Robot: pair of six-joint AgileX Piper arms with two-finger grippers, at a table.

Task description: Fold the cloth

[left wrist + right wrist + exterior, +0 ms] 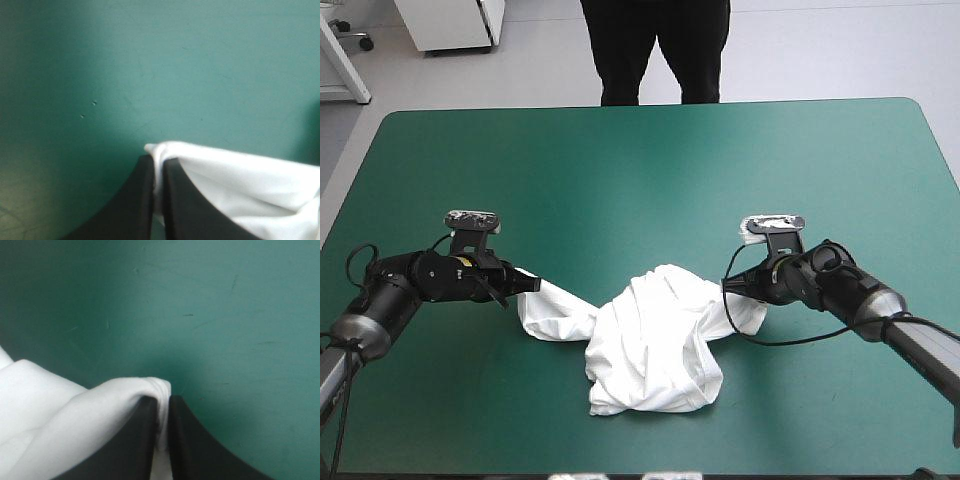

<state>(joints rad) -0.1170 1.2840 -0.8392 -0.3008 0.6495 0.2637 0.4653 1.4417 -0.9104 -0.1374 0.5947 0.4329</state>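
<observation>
Soft cloth T-shirt [655, 340] (creased) on matt, faintly scratched teal-green cover [620, 170].

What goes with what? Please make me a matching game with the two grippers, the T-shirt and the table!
Things:
1. left gripper
2. right gripper
3. T-shirt
4. table

States:
A. teal-green cover, bare on the far half
B. white, a crumpled heap between the two arms
C. shut on the T-shirt at the heap's right end
D. shut on the T-shirt at the heap's left end

Pairs: 1-D, 2-C, 3-B, 4-A
</observation>
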